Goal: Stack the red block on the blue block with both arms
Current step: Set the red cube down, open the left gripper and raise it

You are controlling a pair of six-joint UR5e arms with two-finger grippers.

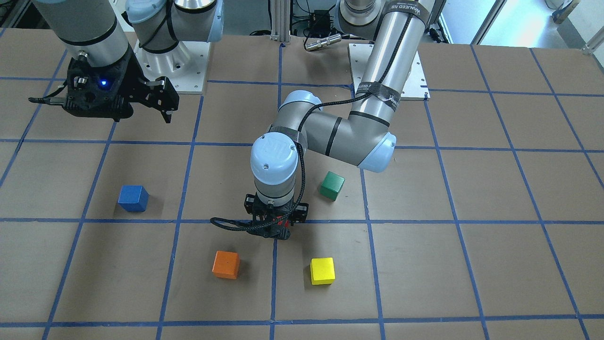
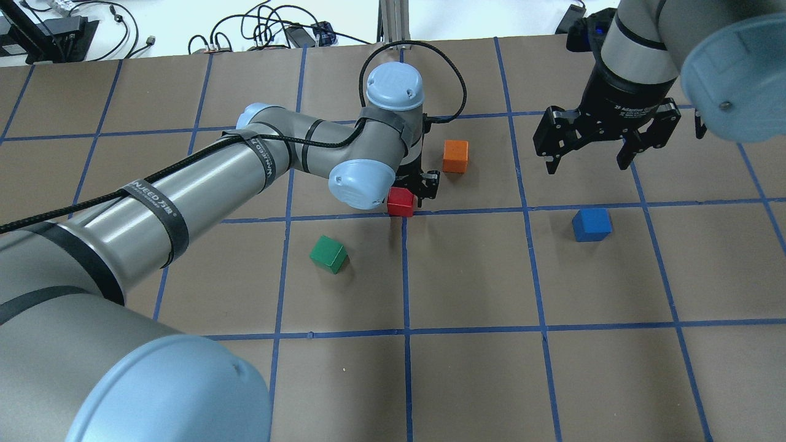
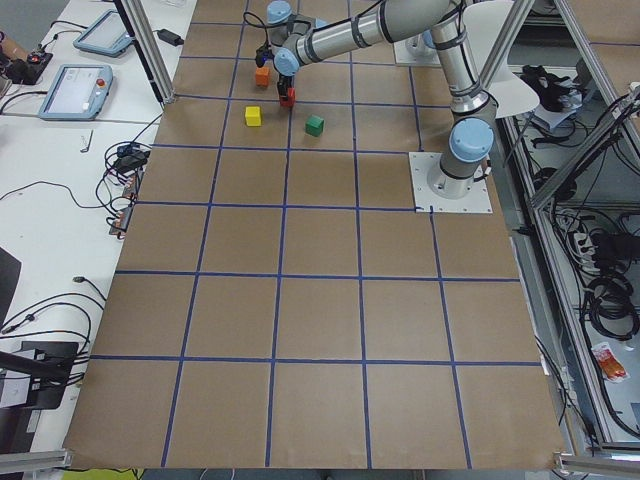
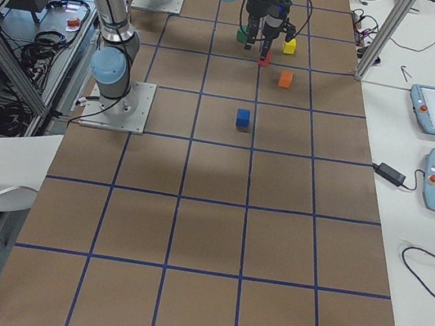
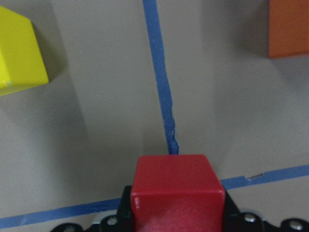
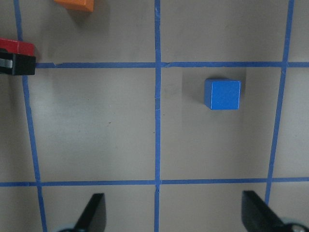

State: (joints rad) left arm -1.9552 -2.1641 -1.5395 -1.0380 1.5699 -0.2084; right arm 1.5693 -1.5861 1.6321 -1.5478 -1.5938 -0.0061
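Observation:
The red block [image 2: 400,201] sits between the fingers of my left gripper [image 2: 419,186], which is opening around it just above the table, on a blue tape line near the table's middle. In the left wrist view the red block [image 5: 176,193] fills the gap between the jaws. The blue block [image 2: 591,224] stands alone on the table to the right. My right gripper [image 2: 586,167] is open and empty, and hovers above and a little behind the blue block. In the right wrist view the blue block [image 6: 222,94] lies ahead of the spread fingers [image 6: 94,212].
An orange cube [image 2: 455,156] stands just beyond the left gripper. A green cube [image 2: 329,254] lies nearer the robot on the left. A yellow cube [image 1: 322,271] sits beside the orange cube [image 1: 226,264] in the front-facing view. Blue tape lines grid the brown table.

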